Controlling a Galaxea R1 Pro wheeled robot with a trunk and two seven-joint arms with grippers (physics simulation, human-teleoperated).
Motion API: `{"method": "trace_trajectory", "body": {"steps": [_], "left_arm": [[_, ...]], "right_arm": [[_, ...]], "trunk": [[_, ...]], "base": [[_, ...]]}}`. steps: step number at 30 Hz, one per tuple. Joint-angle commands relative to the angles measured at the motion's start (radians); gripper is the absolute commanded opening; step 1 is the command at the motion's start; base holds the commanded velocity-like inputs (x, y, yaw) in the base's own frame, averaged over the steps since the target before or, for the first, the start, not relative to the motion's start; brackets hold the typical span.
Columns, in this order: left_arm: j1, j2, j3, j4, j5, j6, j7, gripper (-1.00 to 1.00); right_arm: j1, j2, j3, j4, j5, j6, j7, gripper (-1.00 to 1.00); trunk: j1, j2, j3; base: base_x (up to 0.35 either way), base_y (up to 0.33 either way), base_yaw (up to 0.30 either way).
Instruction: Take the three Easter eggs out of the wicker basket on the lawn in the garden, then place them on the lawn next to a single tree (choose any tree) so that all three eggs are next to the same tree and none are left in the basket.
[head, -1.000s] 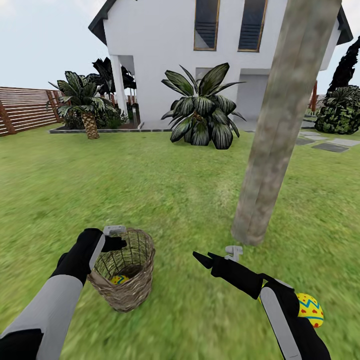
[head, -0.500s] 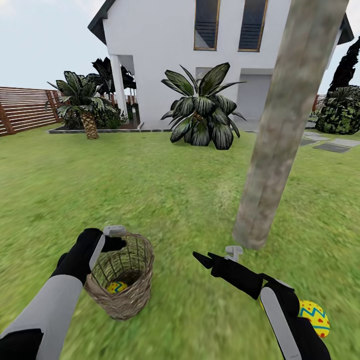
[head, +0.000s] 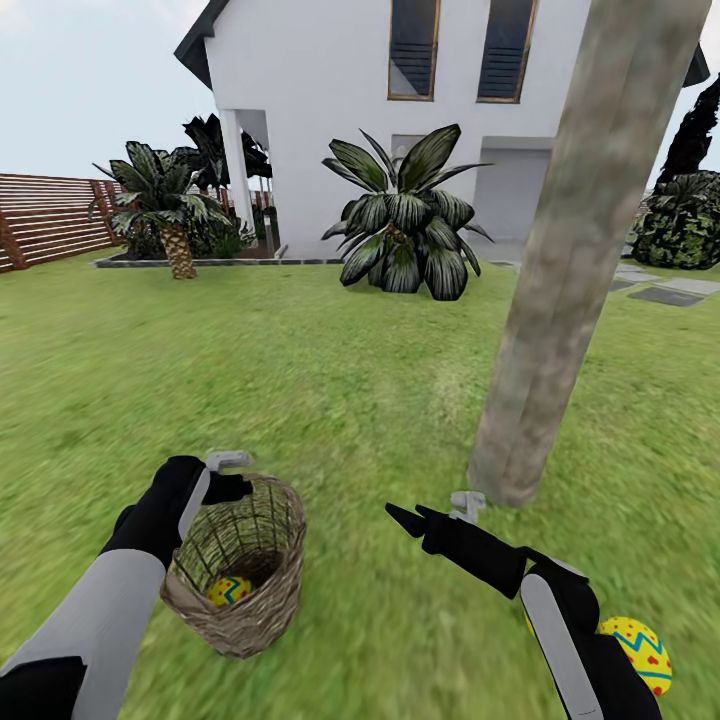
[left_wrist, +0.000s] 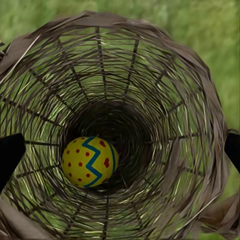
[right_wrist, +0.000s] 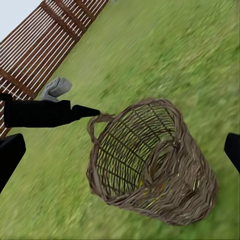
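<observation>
We see the garden lawn (head: 300, 380), wide green grass running back to a white house (head: 330, 110), with a brown slat fence (head: 50, 215) at far left. A thick mottled tree trunk (head: 560, 260) rises from the grass at right of centre, tilted in the head view. A big dark leafy bush (head: 405, 225) stands before the house wall, a short palm (head: 165, 205) further left. The wicker basket (head: 240, 570) is tipped, mouth up toward the camera, at our left gripper (head: 228, 478), whose tips sit at the rim; the right wrist view shows a black finger (right_wrist: 80, 111) touching the handle (right_wrist: 95, 132) where it meets the rim, but our left fingers are wide open, not gripping it. One Easter egg (left_wrist: 90, 161) lies at the basket bottom, yellow with red dots and a blue zigzag. Our right gripper (head: 420, 520) hangs over grass near the trunk base, fingers spread, nothing between them. A second egg (head: 640, 655) lies on the lawn beside our right forearm, near the tree.
</observation>
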Motion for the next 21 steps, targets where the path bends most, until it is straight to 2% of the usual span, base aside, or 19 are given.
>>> {"method": "trace_trajectory", "body": {"steps": [1,7,21], "left_arm": [[-0.001,0.0,0.002,-0.001,-0.003,0.006,-0.004,1.0],[-0.001,0.0,0.002,-0.001,-0.003,0.008,-0.005,1.0],[-0.001,0.0,0.002,-0.001,-0.003,0.008,-0.004,1.0]], "right_arm": [[-0.001,0.001,-0.001,-0.001,-0.003,0.006,0.001,1.0],[-0.001,0.001,-0.001,-0.001,-0.003,0.006,0.001,1.0],[-0.001,0.001,-0.001,-0.001,-0.003,0.006,0.001,1.0]], "trunk": [[0.0,0.0,-0.001],[0.0,0.0,-0.001],[0.0,0.0,-0.001]], "base": [[0.189,0.0,0.0],[0.075,0.0,0.0],[0.005,0.0,0.0]]}}
